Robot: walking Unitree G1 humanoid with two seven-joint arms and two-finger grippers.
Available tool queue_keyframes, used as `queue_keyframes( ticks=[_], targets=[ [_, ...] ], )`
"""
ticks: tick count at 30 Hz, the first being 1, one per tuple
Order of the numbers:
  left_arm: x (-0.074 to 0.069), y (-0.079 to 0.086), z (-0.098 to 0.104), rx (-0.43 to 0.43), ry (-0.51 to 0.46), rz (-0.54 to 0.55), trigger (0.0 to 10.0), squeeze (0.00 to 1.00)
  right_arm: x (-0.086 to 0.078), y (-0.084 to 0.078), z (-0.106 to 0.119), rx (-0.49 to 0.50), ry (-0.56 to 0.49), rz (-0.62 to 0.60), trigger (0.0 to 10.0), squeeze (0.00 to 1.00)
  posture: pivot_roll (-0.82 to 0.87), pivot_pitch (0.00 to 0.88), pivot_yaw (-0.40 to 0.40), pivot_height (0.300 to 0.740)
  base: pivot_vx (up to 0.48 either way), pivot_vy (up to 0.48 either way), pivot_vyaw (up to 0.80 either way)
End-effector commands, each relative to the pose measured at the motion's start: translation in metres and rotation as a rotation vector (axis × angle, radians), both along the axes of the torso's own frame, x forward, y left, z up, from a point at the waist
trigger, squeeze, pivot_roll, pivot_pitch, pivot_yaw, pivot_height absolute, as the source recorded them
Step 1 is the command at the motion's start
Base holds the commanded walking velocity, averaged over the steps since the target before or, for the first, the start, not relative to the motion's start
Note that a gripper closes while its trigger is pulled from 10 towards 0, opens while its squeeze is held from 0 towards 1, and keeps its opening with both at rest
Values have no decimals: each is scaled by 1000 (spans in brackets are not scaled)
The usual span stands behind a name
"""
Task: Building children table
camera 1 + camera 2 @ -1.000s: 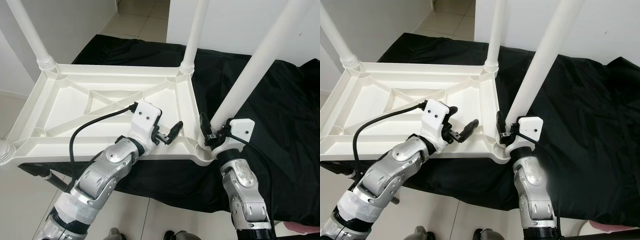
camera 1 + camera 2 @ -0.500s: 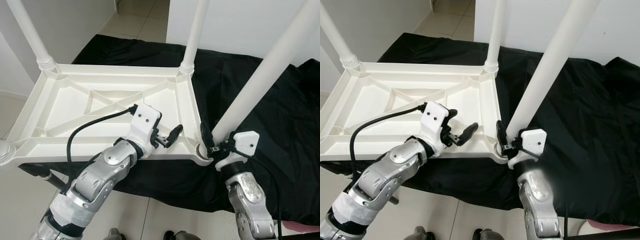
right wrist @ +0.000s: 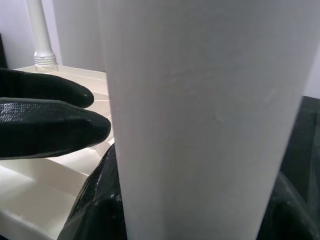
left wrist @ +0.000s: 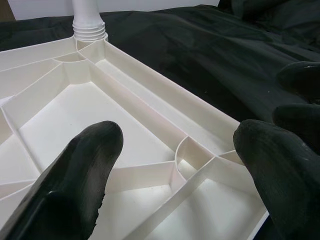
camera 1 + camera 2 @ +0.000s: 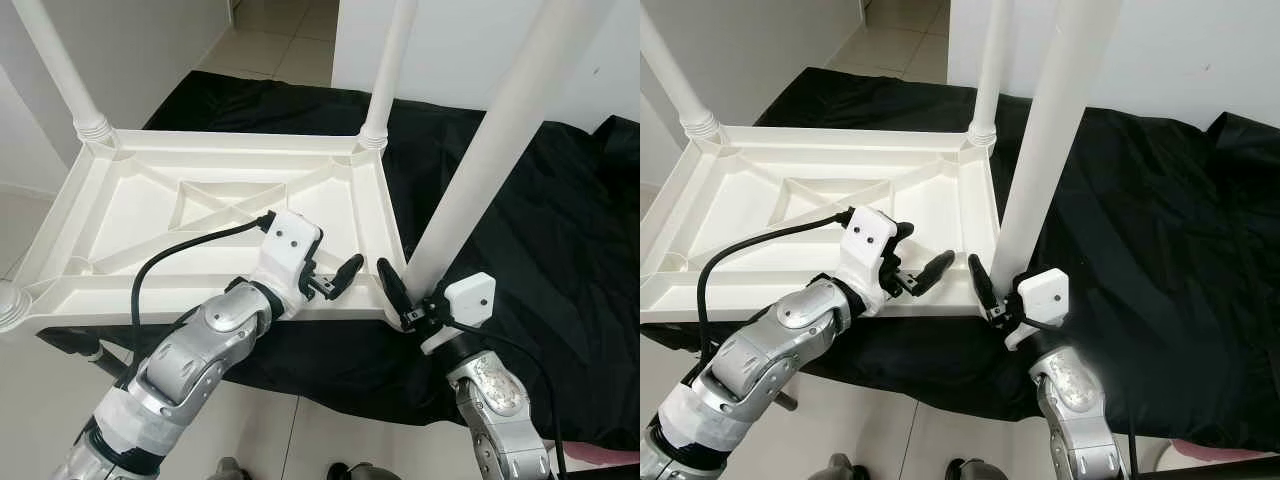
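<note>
A white plastic tabletop lies upside down, ribbed underside up, on a bench covered by a black cloth. Two legs stand screwed into its far corners: one at the far left, one at the far right. The top of a third leg shows at the near left corner.

The left tool hovers over the near right part of the tabletop, just above the ribs, its fingers spread wide and holding nothing. In the left wrist view a curved rib of the tabletop lies between the two fingers.

The right tool holds the fourth leg near its lower end. The leg stands almost upright, tilted slightly, just beside the tabletop's near right corner and over the cloth. One black finger shows on the tabletop side of the leg; the other is hidden behind it. In the right wrist view the leg is close to the camera, with the finger lying beside it.
</note>
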State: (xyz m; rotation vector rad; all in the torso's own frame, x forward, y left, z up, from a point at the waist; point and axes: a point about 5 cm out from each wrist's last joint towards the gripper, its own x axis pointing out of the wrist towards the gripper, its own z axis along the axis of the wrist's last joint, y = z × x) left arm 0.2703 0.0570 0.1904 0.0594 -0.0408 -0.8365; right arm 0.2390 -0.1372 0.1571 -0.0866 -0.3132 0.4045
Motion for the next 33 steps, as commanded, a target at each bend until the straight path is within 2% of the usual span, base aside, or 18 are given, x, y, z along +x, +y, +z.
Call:
queue_keyframes(
  ticks=[1,5,13,18,24,27,30,33],
  targets=[
    [-12,-10,1,22,5,-245,10000,0,-1,-4,-21,-43,99,-2,10000,0,-8,147,-18,740,0,0,0],
    [-12,-10,1,24,2,-244,10000,0,0,-8,-21,-27,102,-21,10000,0,-10,146,-19,740,0,0,0],
    [-12,-11,2,30,-4,-248,10000,0,3,-18,-23,134,148,-78,10000,0,-14,149,-16,740,0,0,0],
    [-13,-11,2,32,-1,-249,10000,0,4,-22,-24,156,158,-93,10000,0,-15,148,-15,740,0,0,0],
    [-12,-11,2,34,-6,-249,10000,0,8,-20,-24,188,178,-72,10000,0,-16,143,-15,740,0,0,0],
    [-12,-11,2,34,-7,-247,10000,0,9,-20,-24,179,174,-70,10000,0,-15,143,-15,740,0,0,0],
    [-12,-11,2,35,-7,-245,10000,0,12,-19,-23,65,143,-53,10000,0,-15,141,-13,740,0,0,0],
    [-12,-11,2,34,-7,-245,10000,0,14,-19,-22,28,130,-40,10000,0,-12,140,-15,740,0,0,0]
  ],
)
